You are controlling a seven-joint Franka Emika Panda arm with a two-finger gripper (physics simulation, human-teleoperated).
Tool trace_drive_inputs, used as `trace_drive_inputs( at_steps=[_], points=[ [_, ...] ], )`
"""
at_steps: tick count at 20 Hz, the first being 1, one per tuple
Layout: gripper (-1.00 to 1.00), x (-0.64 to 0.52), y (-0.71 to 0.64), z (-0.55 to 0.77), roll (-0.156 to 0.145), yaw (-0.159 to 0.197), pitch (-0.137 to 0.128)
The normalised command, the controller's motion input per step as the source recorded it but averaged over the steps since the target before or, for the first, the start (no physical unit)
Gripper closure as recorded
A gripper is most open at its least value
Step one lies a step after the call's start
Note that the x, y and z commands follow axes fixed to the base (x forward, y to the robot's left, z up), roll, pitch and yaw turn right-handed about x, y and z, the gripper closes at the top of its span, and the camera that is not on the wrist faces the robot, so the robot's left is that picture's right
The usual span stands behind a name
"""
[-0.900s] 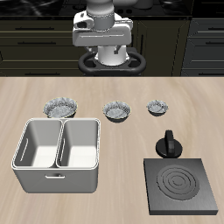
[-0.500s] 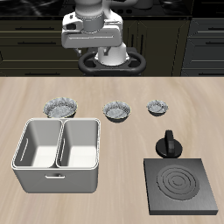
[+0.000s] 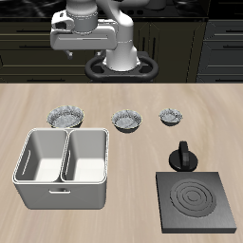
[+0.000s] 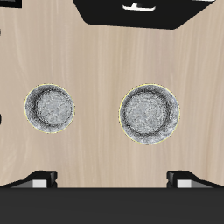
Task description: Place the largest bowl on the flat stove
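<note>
The largest bowl (image 3: 66, 118), speckled with a scalloped rim, stands at the end of a row of three bowls, behind the bin. It also shows in the wrist view (image 4: 149, 115), with the medium bowl (image 4: 50, 108) beside it. The medium bowl (image 3: 126, 121) and the smallest bowl (image 3: 171, 117) complete the row. The flat stove (image 3: 197, 201) lies near the table's front edge, with its black knob (image 3: 182, 157) behind it. My gripper (image 3: 81, 49) hangs high above the table's back, open and empty, its fingertips (image 4: 39, 179) wide apart.
A grey two-compartment metal bin (image 3: 63, 167) stands in front of the largest bowl, nearer the table's front edge. Dark cabinets run behind the table.
My gripper has moved sideways across the table's back, from above the medium bowl towards the side of the largest bowl. Nothing on the table has moved.
</note>
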Motion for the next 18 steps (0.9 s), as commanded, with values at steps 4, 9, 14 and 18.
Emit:
trace_drive_inputs(
  at_steps=[4,9,14,18],
  points=[
    [-1.0,0.07,-0.37,0.01,-0.03,-0.01,0.004],
    [-1.0,0.12,-0.29,-0.05,-0.011,-0.031,0.025],
    [-1.0,0.1,-0.14,-0.04,-0.006,0.001,0.008],
    [-1.0,0.07,-0.14,-0.04,-0.006,0.009,-0.002]
  ],
)
